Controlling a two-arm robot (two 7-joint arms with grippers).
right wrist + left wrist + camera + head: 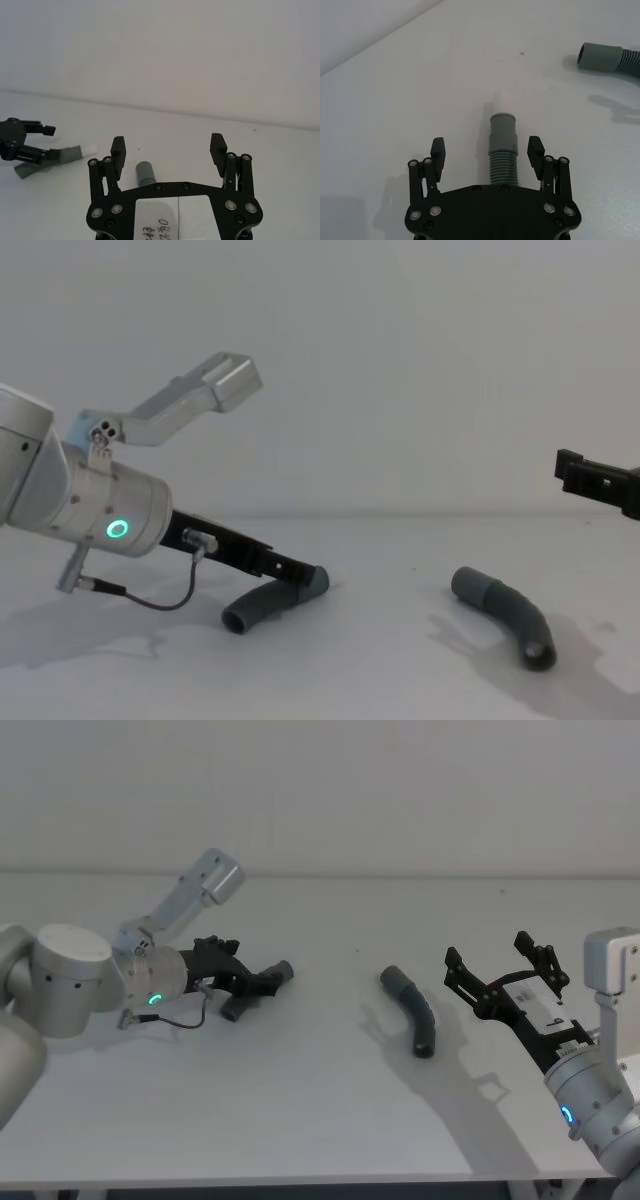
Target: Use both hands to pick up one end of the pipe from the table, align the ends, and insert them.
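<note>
Two curved dark-grey pipe pieces lie apart on the white table [320,1120]. The left pipe piece [236,1008] [502,150] lies between the fingers of my left gripper [268,982] [487,147], which is low over the table and open. Its pads stand clear on either side of the ribbed part behind the collar. A short white stub [503,101] sticks out of that collar. The right pipe piece [410,1010] [505,622] lies free at centre right. My right gripper [486,948] [168,145] hovers open to its right, above the table, and faces the collared end [145,172].
The left arm's silver wrist with a green ring light [117,530] and a thin black cable [180,1020] sit low on the left. A pale wall [320,790] stands behind the table's far edge.
</note>
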